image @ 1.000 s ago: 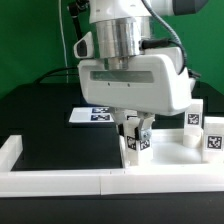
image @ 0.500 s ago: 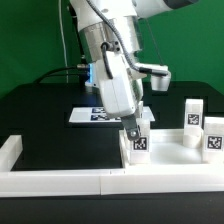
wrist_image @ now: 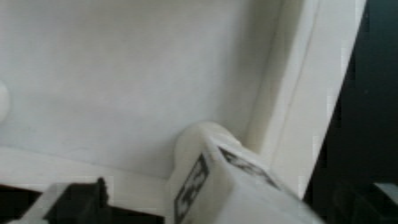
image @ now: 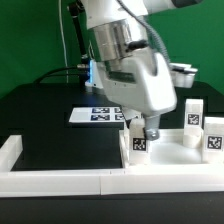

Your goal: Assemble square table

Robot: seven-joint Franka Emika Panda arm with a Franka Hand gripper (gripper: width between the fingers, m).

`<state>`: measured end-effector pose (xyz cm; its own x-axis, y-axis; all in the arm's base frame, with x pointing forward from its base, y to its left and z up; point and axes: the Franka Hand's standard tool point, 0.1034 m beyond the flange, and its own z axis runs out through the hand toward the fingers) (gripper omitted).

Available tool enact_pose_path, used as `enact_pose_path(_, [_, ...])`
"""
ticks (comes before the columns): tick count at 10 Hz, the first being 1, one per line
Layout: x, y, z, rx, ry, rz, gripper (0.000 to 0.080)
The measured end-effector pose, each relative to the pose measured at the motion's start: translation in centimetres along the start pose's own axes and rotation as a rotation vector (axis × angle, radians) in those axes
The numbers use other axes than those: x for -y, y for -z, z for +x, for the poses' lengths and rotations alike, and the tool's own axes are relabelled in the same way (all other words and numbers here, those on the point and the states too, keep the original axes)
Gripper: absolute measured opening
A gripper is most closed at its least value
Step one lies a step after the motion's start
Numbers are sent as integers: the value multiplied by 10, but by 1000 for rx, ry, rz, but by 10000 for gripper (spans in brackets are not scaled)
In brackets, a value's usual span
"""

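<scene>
Exterior view. The arm reaches down from the top of the frame, its large white wrist housing tilted toward the exterior view's right. The end effector sits low over the square table top, a white tray-like part that lies on the black table at the front, toward the exterior view's right. A short white leg with a black-and-white tag stands upright at the near corner of the top on the exterior view's left, just beside the end effector; whether the fingers touch it cannot be told, and whether the end effector is open or closed is not visible. Two more tagged legs stand upright on the exterior view's right: one leg farther back, another nearer the front edge. The marker board lies flat on the table behind the arm. A white border rail runs along the front.

Wrist view. The picture is blurred. The top's flat white inner surface fills most of the frame, with its raised rim alongside. A tagged leg shows close to the camera, tilted in the picture. A dark fingertip is partly visible beside it, not clearly in contact.
</scene>
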<state>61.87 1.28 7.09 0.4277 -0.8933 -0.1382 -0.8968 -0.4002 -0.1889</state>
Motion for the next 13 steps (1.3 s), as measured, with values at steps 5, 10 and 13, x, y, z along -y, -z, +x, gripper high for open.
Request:
enact_pose_path(5, [-3, -2, 7, -25, 523, -50, 649])
enact_pose_path(10, [0, -5, 10, -32, 676, -67, 387])
enact_pose_path(13, [0, -5, 10, -40, 444, -61, 291])
